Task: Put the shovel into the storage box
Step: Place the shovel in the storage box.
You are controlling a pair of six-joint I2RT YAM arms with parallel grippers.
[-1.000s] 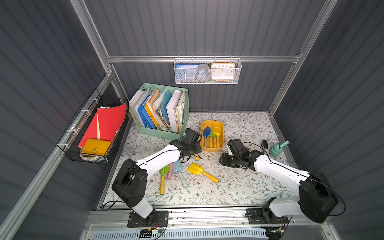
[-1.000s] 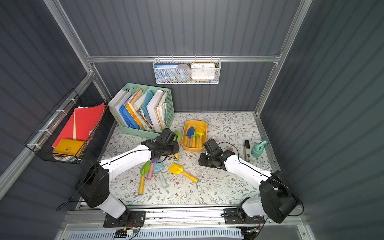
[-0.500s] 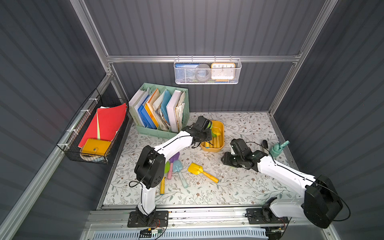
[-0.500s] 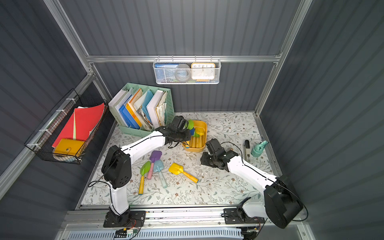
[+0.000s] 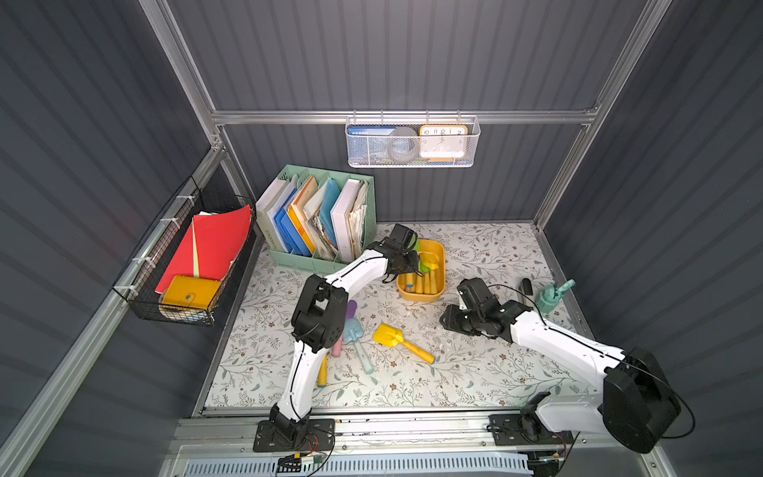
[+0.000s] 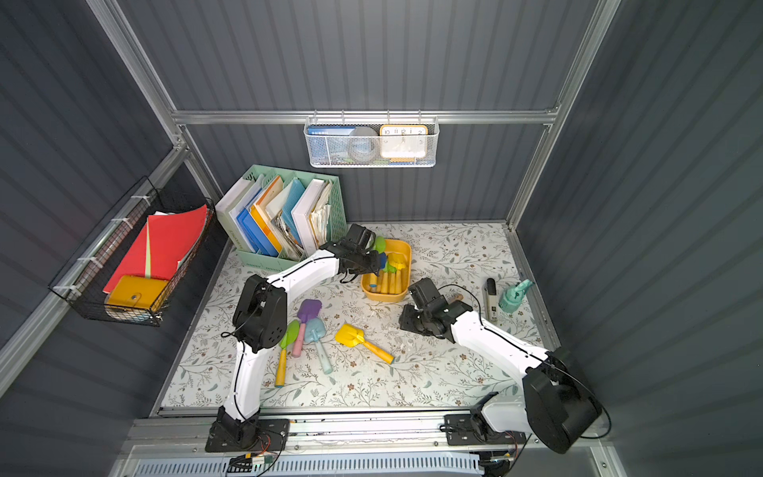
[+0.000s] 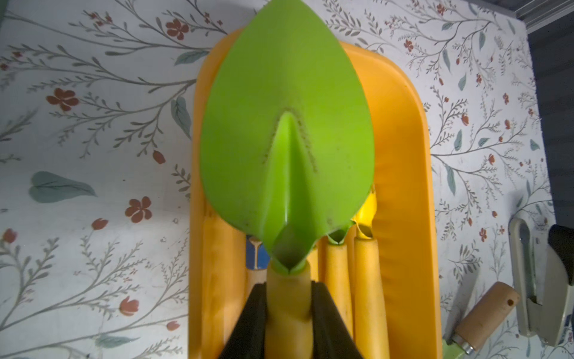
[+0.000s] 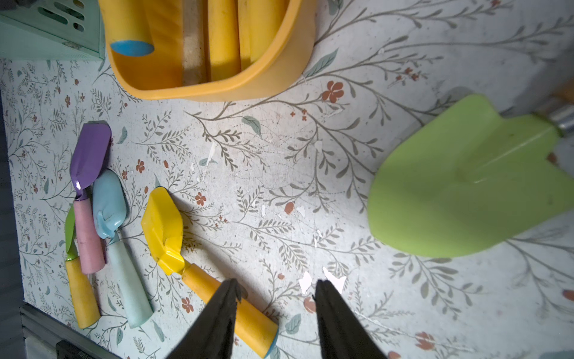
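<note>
Shovels between the fingers of the left gripper [image 7: 289, 289]: one, the green-bladed shovel [image 7: 285, 124].
Shovels under those fingers, in the storage box [image 7: 400, 155]: at least three handles showed; the full count could not be told.
Shovels loose ahead of the right gripper [image 8: 276, 283]: four, namely the yellow shovel [image 8: 163, 223], blue shovel [image 8: 108, 202], purple shovel [image 8: 90, 155] and small green shovel [image 8: 70, 230].
Trowels beside the right fingers: one, the pale green trowel [image 8: 466, 186].
Storage boxes: one.
File organisers: one, the mint organiser [image 5: 318, 264].
Wire baskets: two, the white basket [image 5: 413, 159] and the black basket [image 5: 173, 305].

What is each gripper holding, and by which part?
Left gripper: the green shovel, held by its yellow handle just behind the blade, over the storage box. Right gripper: open, holding nothing.
</note>
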